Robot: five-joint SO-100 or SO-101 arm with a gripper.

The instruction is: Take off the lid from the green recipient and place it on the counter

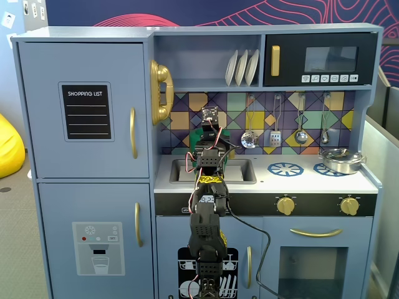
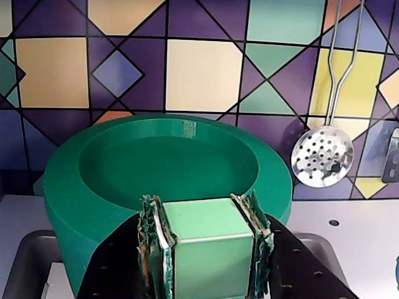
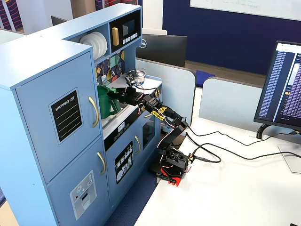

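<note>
Gripping the lid's (image 2: 168,168) light green tab (image 2: 209,249), end effector (image 2: 206,249) jaws narrow, one pad each side, wrist view. Lid sits on green recipient (image 3: 107,101) at sink's (image 1: 243,171) back-left, by backsplash; skimmer (image 2: 322,157) hangs to right. Lid looks rigid, light plastic, prob smooth/slippery; tab is best hold, thin rim poor. Surface (image 1: 312,180) free right of sink; steel pot (image 1: 343,161) far right.
</note>
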